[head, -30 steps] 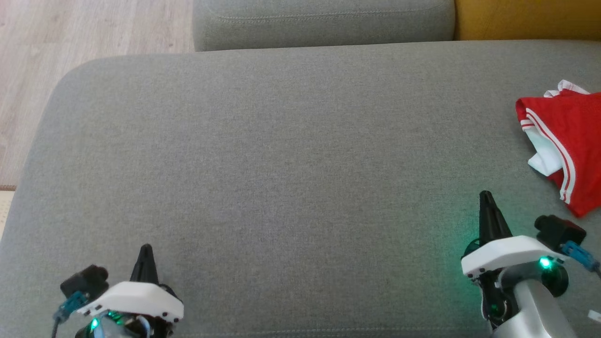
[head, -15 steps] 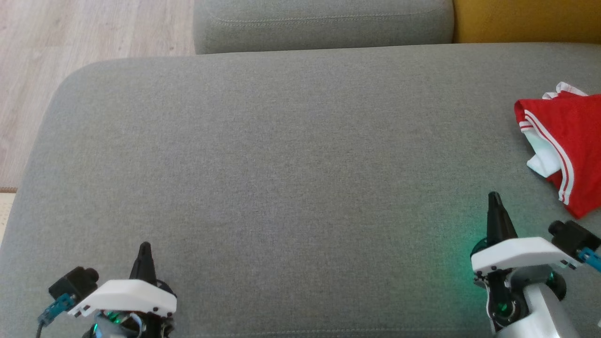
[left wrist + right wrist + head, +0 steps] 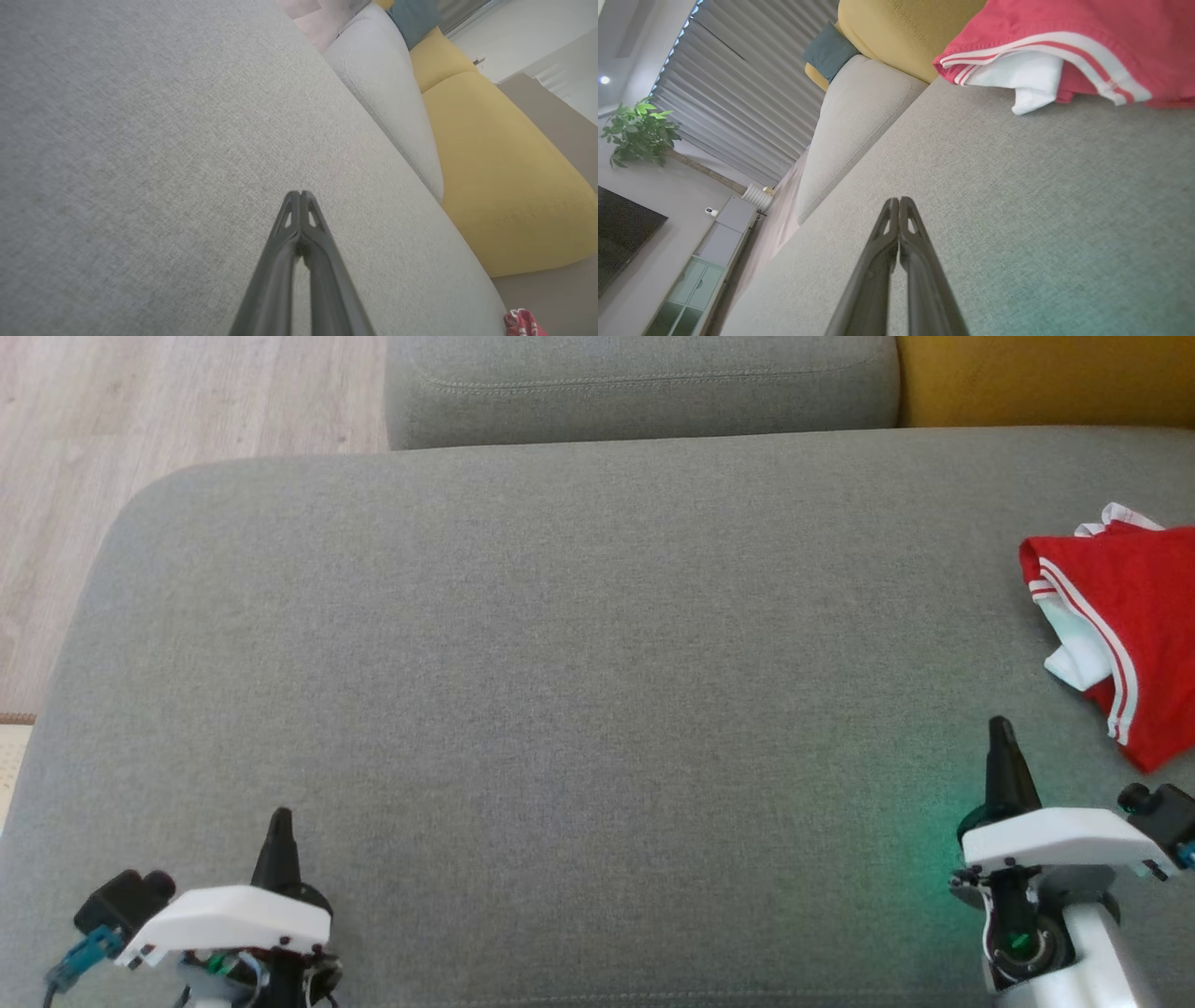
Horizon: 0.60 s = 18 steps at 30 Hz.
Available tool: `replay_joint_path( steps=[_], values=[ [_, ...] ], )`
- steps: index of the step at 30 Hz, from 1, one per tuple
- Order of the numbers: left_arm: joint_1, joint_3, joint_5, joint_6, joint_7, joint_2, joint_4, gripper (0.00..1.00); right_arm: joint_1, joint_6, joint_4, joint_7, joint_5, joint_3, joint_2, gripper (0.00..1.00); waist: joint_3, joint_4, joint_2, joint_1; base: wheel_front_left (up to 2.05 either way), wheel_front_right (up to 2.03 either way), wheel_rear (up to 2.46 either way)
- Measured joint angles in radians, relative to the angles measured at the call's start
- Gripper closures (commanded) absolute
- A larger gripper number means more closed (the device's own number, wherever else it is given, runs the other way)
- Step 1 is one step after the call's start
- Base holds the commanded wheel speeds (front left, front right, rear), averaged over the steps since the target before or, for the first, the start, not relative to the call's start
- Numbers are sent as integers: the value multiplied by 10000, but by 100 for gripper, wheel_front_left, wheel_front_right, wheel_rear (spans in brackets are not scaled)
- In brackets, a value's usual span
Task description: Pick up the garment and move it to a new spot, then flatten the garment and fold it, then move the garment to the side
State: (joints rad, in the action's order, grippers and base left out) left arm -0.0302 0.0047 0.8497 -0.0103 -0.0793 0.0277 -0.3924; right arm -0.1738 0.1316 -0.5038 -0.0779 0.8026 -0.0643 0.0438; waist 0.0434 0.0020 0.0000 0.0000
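Down at the near edge, the left gripper (image 3: 280, 817) sits low over the seat cushion (image 3: 560, 644), its two dark fingers pressed together with nothing between them. Over on the other side, the right gripper (image 3: 1000, 723) is the same: fingers tip to tip, empty, a green glow on the fabric beside it.

Out ahead of both, a wide stretch of bare grey cushion. The garment (image 3: 1134, 616), red with white stripes, lies at the far right edge of the seat, beyond the right gripper and apart from it, running off the head view. It is bunched over on itself, with a white flap poking out from under the striped hem. From the right wrist view it looks loosely doubled rather than crisp and flat.

So where are we? Hard to call. This would fit a garment waiting to be picked up, or one that was roughly folded and set aside. Either way, neither gripper is holding it.

Farther back are the grey back cushion (image 3: 644, 383), a yellow cushion (image 3: 1046, 378) and the wooden floor (image 3: 187, 401).
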Motion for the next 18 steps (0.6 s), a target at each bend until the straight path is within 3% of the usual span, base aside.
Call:
replay_joint_path(
  steps=[18],
  values=[
    [-37,136,2044,-313,525,6,316,100,211,0,612,495,2171,-148,0,100,-111,-6,0,0,0,0,0]
  ],
)
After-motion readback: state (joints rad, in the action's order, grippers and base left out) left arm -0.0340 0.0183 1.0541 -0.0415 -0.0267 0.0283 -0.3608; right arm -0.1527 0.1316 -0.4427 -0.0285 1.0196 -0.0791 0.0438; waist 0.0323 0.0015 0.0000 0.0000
